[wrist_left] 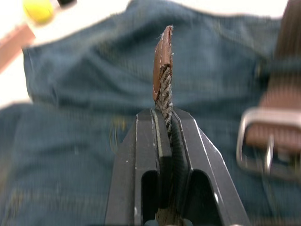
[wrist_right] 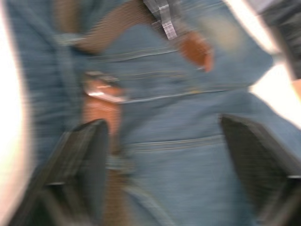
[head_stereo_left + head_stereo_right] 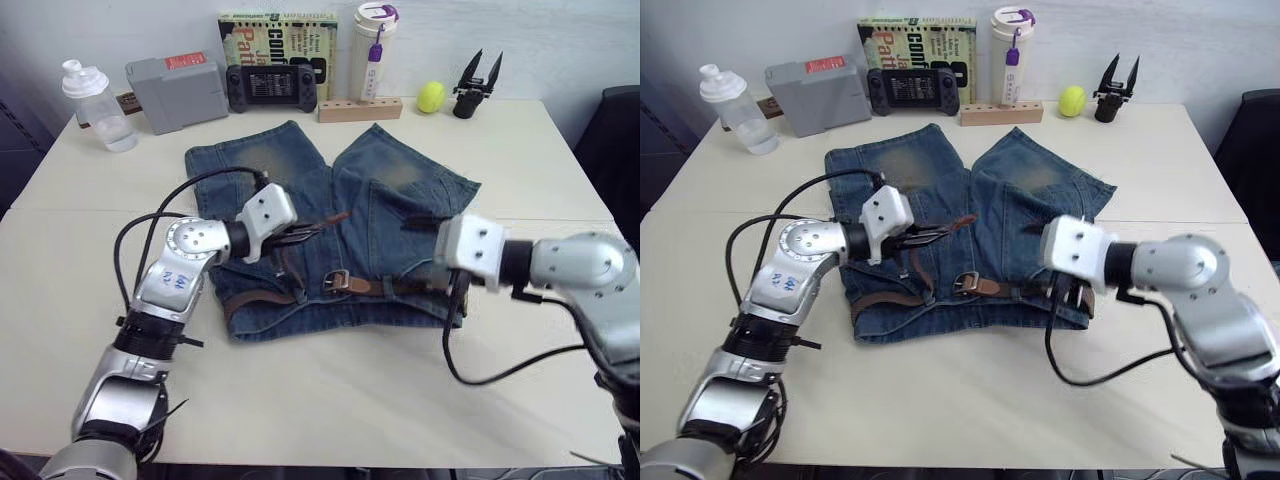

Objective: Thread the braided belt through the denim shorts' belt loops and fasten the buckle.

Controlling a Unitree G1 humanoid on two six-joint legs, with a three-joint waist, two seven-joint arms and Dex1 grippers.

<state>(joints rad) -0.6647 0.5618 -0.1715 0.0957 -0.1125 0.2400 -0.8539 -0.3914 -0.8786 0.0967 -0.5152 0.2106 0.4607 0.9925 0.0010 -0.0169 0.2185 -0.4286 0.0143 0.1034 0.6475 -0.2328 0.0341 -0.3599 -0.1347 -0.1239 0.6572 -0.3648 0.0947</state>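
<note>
The denim shorts (image 3: 390,190) lie flat on the table with the waistband toward me. The braided belt (image 3: 262,297) runs along the waistband, and its silver buckle (image 3: 336,282) rests near the middle. My left gripper (image 3: 305,233) is shut on the belt's free end. It holds the tan tip (image 1: 162,61) just above the denim, behind the buckle (image 1: 268,141). My right gripper (image 2: 164,141) hovers open over the right part of the waistband, its fingers (image 2: 84,155) wide apart, with the buckle (image 2: 101,92) ahead of it. The belt loops near the buckle are plain to see.
Along the table's far edge stand a clear bottle (image 3: 98,105), a grey box (image 3: 178,92), a game controller (image 3: 272,87), a book (image 3: 278,40), a white tumbler (image 3: 372,50), a wooden block (image 3: 360,108), a yellow ball (image 3: 431,96) and a black gripper tool (image 3: 478,85).
</note>
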